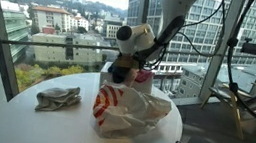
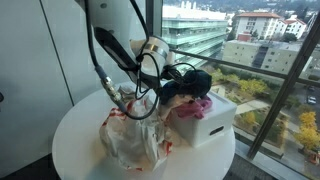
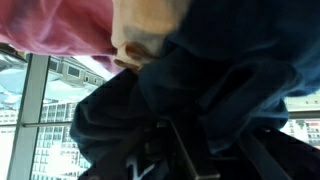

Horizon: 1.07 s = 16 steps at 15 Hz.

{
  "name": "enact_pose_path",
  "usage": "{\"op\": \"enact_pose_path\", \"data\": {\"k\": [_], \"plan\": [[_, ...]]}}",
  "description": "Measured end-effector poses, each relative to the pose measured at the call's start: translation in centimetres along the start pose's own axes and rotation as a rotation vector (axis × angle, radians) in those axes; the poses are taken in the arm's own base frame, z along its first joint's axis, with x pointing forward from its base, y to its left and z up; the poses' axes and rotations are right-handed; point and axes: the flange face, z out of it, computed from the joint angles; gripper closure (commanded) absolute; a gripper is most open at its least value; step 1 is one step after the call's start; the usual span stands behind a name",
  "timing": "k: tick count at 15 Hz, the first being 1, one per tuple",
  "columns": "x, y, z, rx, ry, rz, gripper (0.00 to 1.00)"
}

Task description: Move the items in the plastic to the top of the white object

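Observation:
A white plastic bag with red print (image 1: 130, 112) lies crumpled on the round white table (image 1: 40, 120); it also shows in an exterior view (image 2: 130, 138). The white object is a box (image 2: 208, 127) beside the bag, mostly hidden behind it in an exterior view (image 1: 143, 77). A pink cloth (image 2: 203, 105) lies on the box top. My gripper (image 2: 178, 84) is opening on a dark blue cloth (image 2: 190, 86) just above the box. In the wrist view the dark blue cloth (image 3: 200, 90) fills the frame, with the pink cloth (image 3: 60, 30) and a tan item (image 3: 145, 35) beyond it.
A grey cloth (image 1: 59, 97) lies on the table away from the bag. Tall windows (image 2: 260, 50) stand close behind the table. A stand with cables (image 1: 240, 67) is beside the table. The table edge (image 2: 70, 150) is near the bag.

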Motion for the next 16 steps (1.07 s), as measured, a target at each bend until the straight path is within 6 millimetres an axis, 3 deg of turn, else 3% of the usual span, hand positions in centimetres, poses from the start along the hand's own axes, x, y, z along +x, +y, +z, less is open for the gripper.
{"op": "enact_pose_path", "data": {"k": [3, 5, 9, 11, 16], "plan": [[-0.5, -0.2, -0.2, 0.018, -0.012, -0.005, 0.13], [0.6, -0.2, -2.3, 0.055, 0.005, -0.007, 0.01], [3.4, 1.7, -9.2, 0.131, 0.099, 0.010, 0.00], [3.6, 3.6, -12.4, 0.163, 0.090, 0.019, 0.00], [-0.5, 10.4, -18.6, 0.322, -0.119, -0.063, 0.00]]}}
